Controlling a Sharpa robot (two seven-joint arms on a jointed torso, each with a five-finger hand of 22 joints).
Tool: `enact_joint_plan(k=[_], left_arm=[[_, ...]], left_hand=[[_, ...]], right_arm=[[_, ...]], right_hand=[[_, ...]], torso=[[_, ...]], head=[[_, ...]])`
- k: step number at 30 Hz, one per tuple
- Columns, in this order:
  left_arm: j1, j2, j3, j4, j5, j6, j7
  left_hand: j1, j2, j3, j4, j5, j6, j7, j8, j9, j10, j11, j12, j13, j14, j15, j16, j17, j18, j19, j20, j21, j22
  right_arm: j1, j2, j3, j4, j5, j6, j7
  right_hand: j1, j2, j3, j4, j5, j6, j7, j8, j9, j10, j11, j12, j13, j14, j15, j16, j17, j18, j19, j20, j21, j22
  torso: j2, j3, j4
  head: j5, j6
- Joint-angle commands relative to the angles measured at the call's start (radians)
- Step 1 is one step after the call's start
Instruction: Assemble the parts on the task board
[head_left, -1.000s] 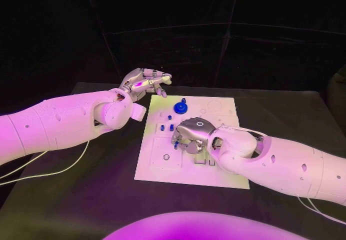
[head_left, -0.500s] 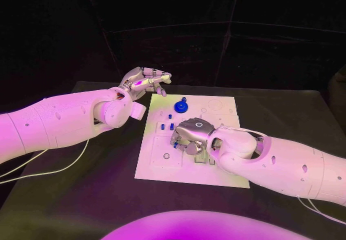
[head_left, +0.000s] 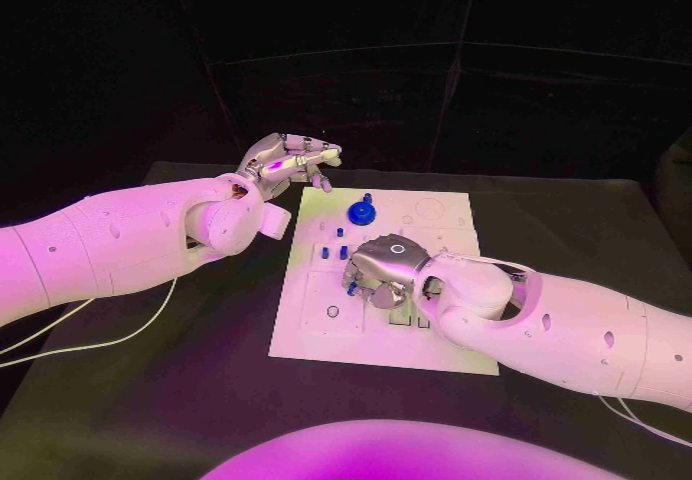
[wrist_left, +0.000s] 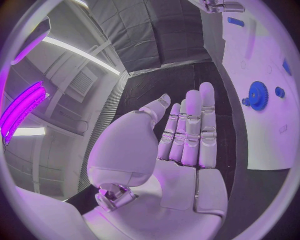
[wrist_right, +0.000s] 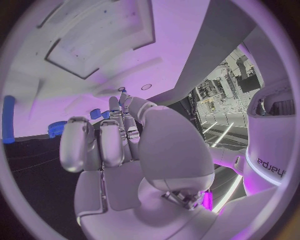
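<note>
The white task board (head_left: 310, 325) lies in the middle of the black table. A blue gear (head_left: 361, 212) stands near the board's far edge, with small blue pegs (head_left: 333, 254) just nearer. My right hand (head_left: 382, 272) hangs low over the board's middle with its fingers curled down. A small blue part (head_left: 351, 290) shows at its fingertips, and whether it is held is unclear. In the right wrist view the thumb lies close along the fingers (wrist_right: 103, 145). My left hand (head_left: 289, 160) is raised beyond the board's far left corner. Its straight fingers (wrist_left: 190, 130) hold nothing.
Bare black table (head_left: 159, 400) surrounds the board. Recesses and small holes (head_left: 333, 313) mark the board's near left part. The left wrist view shows the gear (wrist_left: 258, 93) and the board (wrist_left: 265, 135) off to one side of the palm.
The left hand has not moved. The right hand stays over the same spot, shifted only a little.
</note>
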Motion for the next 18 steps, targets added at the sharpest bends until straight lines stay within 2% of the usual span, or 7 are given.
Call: enact_joint_plan(k=[1,18], left_arm=[[0.002,0.000,0.001,0.000,0.003,0.007,0.005],[0.002,-0.001,0.001,-0.003,0.003,0.005,0.004]], left_hand=[[0.009,0.002,-0.004,-0.001,0.003,-0.004,0.000,0.005,-0.001,-0.008,0.001,0.006,0.001,-0.006,-0.002,0.004,-0.001,0.012,0.006,-0.001,-0.007,-0.001],[0.011,0.003,-0.005,-0.002,0.003,-0.004,0.000,0.006,-0.001,-0.009,0.000,0.007,0.001,-0.007,-0.002,0.005,-0.002,0.012,0.007,-0.001,-0.007,-0.002]], right_arm=[[-0.002,-0.003,-0.003,0.002,-0.039,-0.014,-0.025],[-0.004,-0.014,-0.003,0.016,-0.042,-0.021,-0.016]], right_hand=[[-0.009,0.001,0.004,-0.003,0.007,0.007,0.001,0.004,0.002,0.005,0.000,-0.006,0.000,0.041,-0.005,0.003,-0.001,0.016,0.002,0.002,0.000,-0.001],[-0.013,0.000,0.003,-0.004,0.008,0.010,0.000,0.005,0.002,0.009,-0.001,-0.006,0.000,0.040,-0.006,0.003,-0.001,0.016,0.003,0.002,0.001,0.000]], torso=[[0.000,0.0003,-0.0002],[0.000,0.0000,0.0008]], head=[[0.000,0.000],[0.002,-0.005]])
